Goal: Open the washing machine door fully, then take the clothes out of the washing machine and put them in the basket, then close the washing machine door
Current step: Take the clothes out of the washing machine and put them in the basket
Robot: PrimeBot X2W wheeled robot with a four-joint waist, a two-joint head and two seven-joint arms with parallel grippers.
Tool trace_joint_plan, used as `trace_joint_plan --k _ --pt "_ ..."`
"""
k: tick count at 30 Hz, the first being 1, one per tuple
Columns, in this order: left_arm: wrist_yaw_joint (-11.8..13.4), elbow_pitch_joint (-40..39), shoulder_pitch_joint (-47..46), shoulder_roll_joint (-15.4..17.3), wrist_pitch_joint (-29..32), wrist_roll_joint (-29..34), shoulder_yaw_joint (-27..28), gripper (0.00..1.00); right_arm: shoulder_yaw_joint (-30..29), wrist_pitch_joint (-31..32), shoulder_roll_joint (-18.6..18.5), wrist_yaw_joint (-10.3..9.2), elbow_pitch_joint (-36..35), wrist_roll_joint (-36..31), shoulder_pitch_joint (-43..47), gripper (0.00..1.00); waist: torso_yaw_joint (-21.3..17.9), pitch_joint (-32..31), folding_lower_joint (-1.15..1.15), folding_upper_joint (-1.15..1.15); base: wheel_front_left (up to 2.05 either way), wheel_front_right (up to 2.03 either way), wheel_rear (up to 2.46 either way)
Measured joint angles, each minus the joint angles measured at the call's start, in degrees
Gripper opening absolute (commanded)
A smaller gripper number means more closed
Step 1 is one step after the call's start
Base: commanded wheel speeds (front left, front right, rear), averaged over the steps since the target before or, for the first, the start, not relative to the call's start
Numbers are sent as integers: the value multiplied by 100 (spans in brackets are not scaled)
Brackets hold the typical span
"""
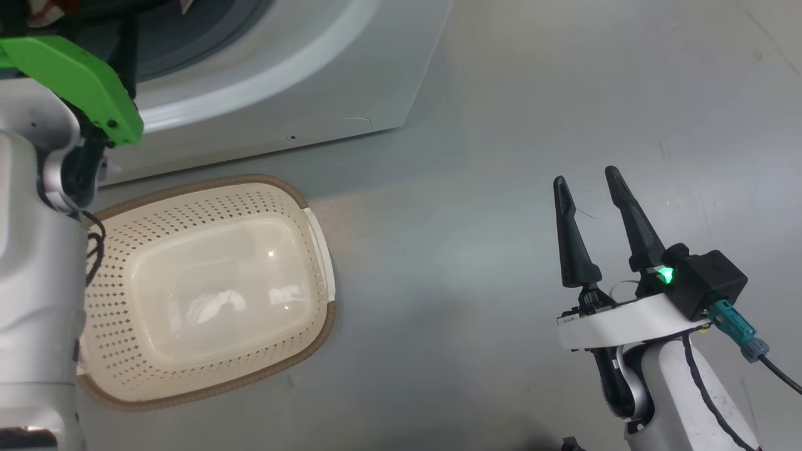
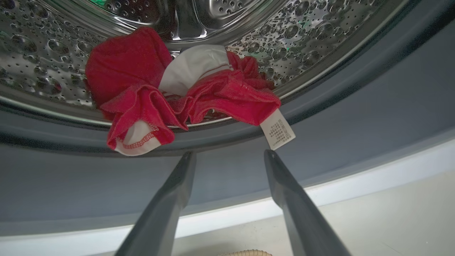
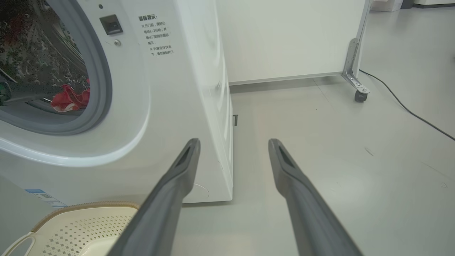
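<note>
The red clothes (image 2: pixel 185 92) with white trim and a label lie bunched on the front lip of the steel drum (image 2: pixel 312 32) in the washing machine (image 1: pixel 282 94). My left gripper (image 2: pixel 229 153) is open, its tips just below the clothes, over the grey rubber ring (image 2: pixel 355 117), with nothing between them. In the right wrist view the clothes (image 3: pixel 69 99) show through the uncovered opening. The washing machine door is out of view. The cream basket (image 1: pixel 109 294) stands empty on the floor in front of the machine. My right gripper (image 1: pixel 585 176) is open and empty over the bare floor to the right.
My pale left forearm (image 1: pixel 37 282) rises past the basket's left side. Right of the machine (image 3: pixel 170 106) there is open grey floor. Behind it stands a white panel on a castor (image 3: pixel 360 96). A black cable (image 3: pixel 408 110) runs across the floor at far right.
</note>
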Motion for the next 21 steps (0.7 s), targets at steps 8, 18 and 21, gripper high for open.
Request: trace_joint_plan --k 8,18,21 --pt "-16 32 -914 250 725 -130 27 100 192 0 -1 -101 -20 222 -180 100 -280 337 0 0 0 0 0" --pt "-18 99 -1803 777 1485 -132 182 100 512 0 -2 -223 -59 527 -480 100 -622 725 0 0 0 0 0" --pt "7 199 -1968 881 1693 -167 263 100 571 0 -3 -250 -63 623 -542 100 -728 827 0 0 0 0 0"
